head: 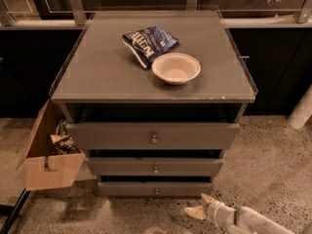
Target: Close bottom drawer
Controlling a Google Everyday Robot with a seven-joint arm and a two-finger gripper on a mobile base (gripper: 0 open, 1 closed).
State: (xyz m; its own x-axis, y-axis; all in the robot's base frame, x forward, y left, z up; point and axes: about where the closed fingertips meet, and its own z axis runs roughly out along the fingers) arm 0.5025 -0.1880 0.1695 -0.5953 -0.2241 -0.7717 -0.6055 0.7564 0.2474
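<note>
The grey-brown cabinet has three drawers, all standing a little out. The bottom drawer is the narrowest and slimmest, low in the view, with a small round metal knob at its centre. My gripper is at the bottom right, just in front of and below the drawer's right end, on a white arm that comes in from the lower right. Its pale fingertips point left toward the drawer front and lie close to it.
A white bowl and a dark blue snack bag lie on the cabinet top. An open cardboard box with packets stands on the floor at the left. The widest drawer and the mid-width drawer stand above. Speckled floor lies around.
</note>
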